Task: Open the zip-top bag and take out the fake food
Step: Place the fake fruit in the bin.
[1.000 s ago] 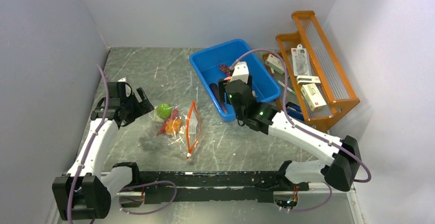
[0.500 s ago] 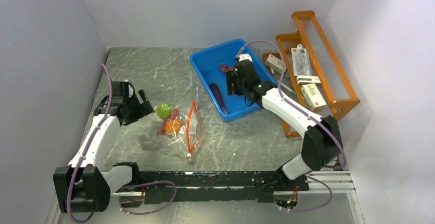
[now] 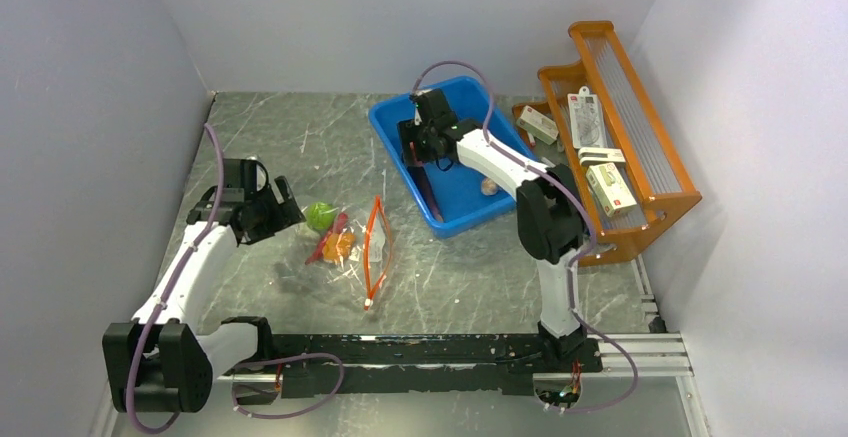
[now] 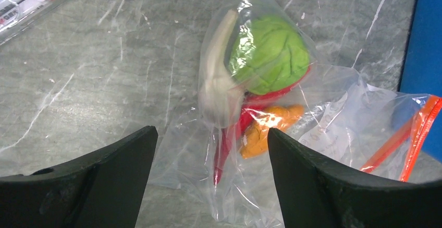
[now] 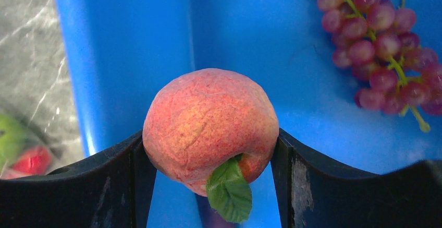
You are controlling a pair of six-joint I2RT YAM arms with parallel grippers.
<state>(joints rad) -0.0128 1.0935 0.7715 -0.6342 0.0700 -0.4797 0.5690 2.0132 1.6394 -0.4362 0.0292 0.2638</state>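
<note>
From above, the clear crinkly zip-top bag (image 3: 352,247) lies on the grey table (image 3: 300,137) near the blue plastic bin (image 3: 393,149); left wrist, my left gripper (image 4: 211,139) gapes empty just short of it; right wrist, my right gripper (image 5: 207,143) clamps the pink-red plastic peach (image 5: 208,110) over the bin.

The zip-top bag (image 4: 333,113), just beside the blue bin (image 5: 130,56), is thin clear plastic, crinkled and shiny, with a smooth red-orange strip. The bin is smooth, glossy plastic. Inside it the grapes (image 5: 375,35) look glossy; the peach (image 5: 208,108) above it has a matt, grainy skin. The green ball (image 4: 268,53) is matt and wrinkled. The tabletop (image 4: 104,82) looks like grey veined stone, faintly shiny. The right tool (image 5: 207,144) looks like matt black plastic.
</note>
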